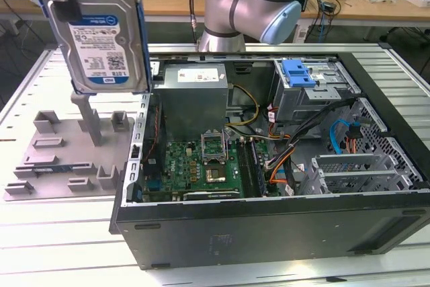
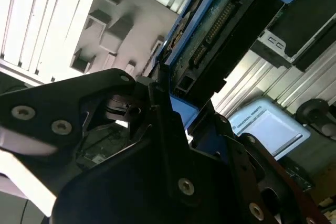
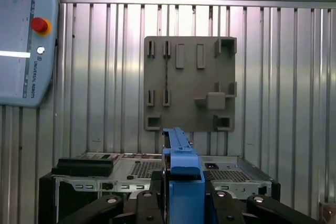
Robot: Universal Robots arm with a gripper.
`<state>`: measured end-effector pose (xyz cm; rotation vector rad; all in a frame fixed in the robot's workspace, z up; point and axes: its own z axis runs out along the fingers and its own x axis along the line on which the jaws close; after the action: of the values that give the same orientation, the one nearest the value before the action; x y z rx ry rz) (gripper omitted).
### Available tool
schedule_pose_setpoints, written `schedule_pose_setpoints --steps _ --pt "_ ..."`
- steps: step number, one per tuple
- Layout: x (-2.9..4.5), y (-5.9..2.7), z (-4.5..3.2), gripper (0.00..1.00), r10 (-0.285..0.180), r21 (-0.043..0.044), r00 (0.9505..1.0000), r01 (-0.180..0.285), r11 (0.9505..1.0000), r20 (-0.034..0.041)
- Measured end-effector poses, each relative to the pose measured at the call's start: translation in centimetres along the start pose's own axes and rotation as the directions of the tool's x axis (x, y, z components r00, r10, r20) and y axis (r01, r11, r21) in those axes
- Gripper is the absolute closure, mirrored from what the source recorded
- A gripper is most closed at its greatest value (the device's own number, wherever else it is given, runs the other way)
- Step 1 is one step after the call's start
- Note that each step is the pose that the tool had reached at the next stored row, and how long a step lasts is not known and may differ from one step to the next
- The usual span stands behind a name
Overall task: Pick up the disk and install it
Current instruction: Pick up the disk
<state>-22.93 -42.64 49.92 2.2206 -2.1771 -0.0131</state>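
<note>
Disk [image 1: 101, 31]: silver, white+blue barcode label, blue rail round it. Tool [image 2: 167, 109] black. Arm [image 1: 252, 5] silver w/ pale-blue caps. Tray [image 1: 67, 156] plain grey. Case [image 1: 269, 233] black; board [image 1: 195, 166] green; latch [image 1: 299, 72] blue. Counter [image 1: 40, 247] silver, ribbed. Pendant [image 3: 21, 40] grey-blue, red button [image 3: 38, 24].

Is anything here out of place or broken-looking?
Nothing looks damaged. The one oddity is the disk, which hangs on edge in mid-air, clamped in the gripper, over the grey holder plate. Beside it, the open computer case lies on its side, innards exposed.
</note>
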Motion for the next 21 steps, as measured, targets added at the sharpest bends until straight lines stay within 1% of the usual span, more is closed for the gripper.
schedule_pose_setpoints --steps 4,5,8,12,19,20,21 --pt "1.08 -1.52 -0.03 0.63 0.000 -0.0014 1.0000 0.000 1.0000 0.0000" --pt "1.48 -2.10 -0.05 0.63 0.000 -0.0020 1.0000 0.000 1.0000 0.0001" --pt "2.27 -3.24 -0.07 0.63 0.000 -0.0031 1.0000 0.000 1.0000 0.0001" --pt "3.55 -5.17 -0.12 0.63 0.000 -0.0051 1.0000 0.000 1.0000 0.0001" --pt "5.24 -7.93 -0.18 0.63 0.000 -0.0078 1.0000 0.000 1.0000 0.0002" --pt "5.58 -8.54 -0.20 0.63 0.000 -0.0083 1.0000 0.000 1.0000 0.0001" --pt "5.82 -8.95 -0.21 0.63 0.000 -0.0087 1.0000 0.000 1.0000 0.0002"
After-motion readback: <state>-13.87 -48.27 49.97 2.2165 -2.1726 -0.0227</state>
